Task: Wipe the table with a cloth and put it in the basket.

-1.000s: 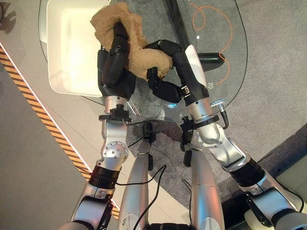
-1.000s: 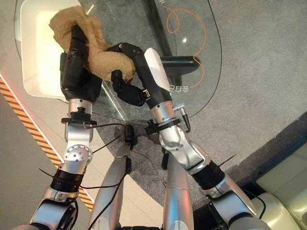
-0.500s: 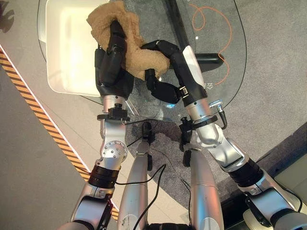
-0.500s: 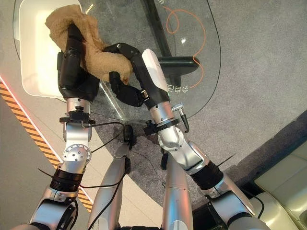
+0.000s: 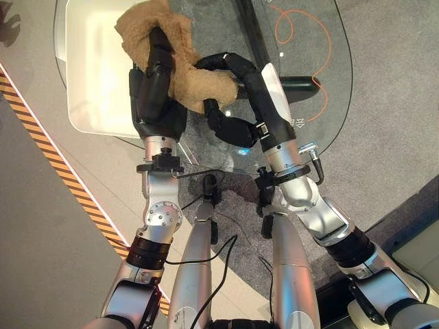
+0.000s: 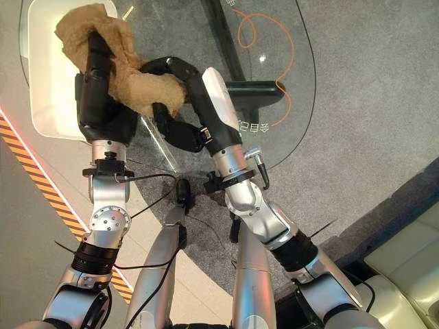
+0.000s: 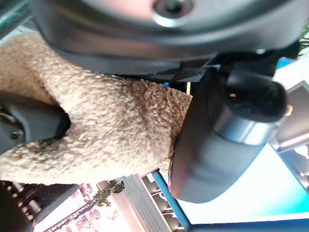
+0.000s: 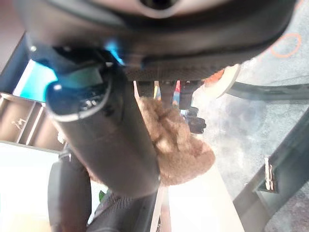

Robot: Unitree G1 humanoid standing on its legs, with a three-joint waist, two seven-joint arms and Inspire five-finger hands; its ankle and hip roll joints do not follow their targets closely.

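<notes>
The tan fuzzy cloth (image 5: 180, 60) is bunched up and held in the left hand at the near edge of the round glass table (image 5: 309, 62), its far end hanging over the rim of the white basket (image 5: 89, 75) that stands on the floor to the robot's left. The left hand (image 5: 156, 82) has its fingers wrapped around the far part of the cloth; the right hand (image 5: 230, 96) is open at the near part, fingers across the top and thumb beneath. The risk, as I judge it, lies in the release: with one hand open while the other keeps its hold, the cloth may swing and drape over the basket rim or the table edge. Its fuzzy pile could also snag on the curled fingers and cling instead of falling.
</notes>
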